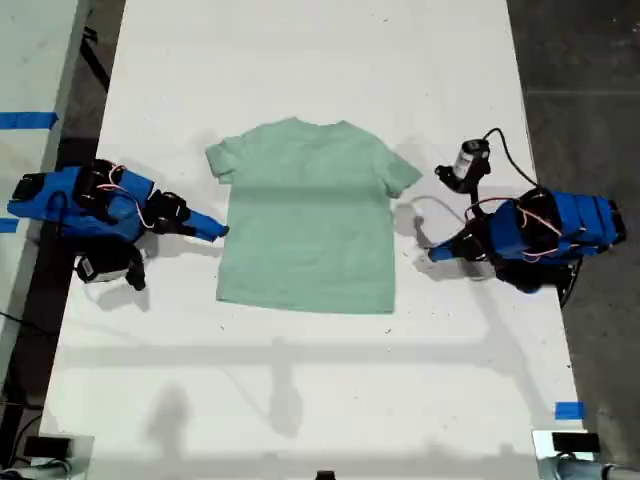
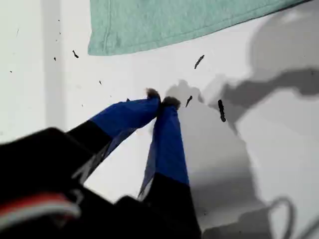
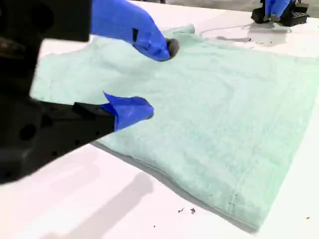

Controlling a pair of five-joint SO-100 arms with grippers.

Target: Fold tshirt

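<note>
The pale mint-green tshirt (image 1: 308, 215) lies flat and spread out on the white table (image 1: 300, 60), neck toward the far edge. My second gripper (image 1: 222, 231) is at the shirt's edge on the exterior view's left. It is open (image 3: 159, 78), with one blue finger (image 3: 149, 40) above the cloth (image 3: 224, 114) and the other low at its edge. My first gripper (image 1: 435, 254) hovers over bare table, a short way off the shirt's edge on the exterior view's right. It is shut (image 2: 160, 98) on nothing, and a shirt corner (image 2: 149, 25) lies beyond its tips.
A white cable (image 1: 440, 206) loops on the table between the first arm and the shirt's sleeve. Blue tape marks (image 1: 568, 410) sit near the table's front corner on the exterior view's right. Dark floor borders the table on both sides. Small dark specks (image 2: 221, 110) dot the surface.
</note>
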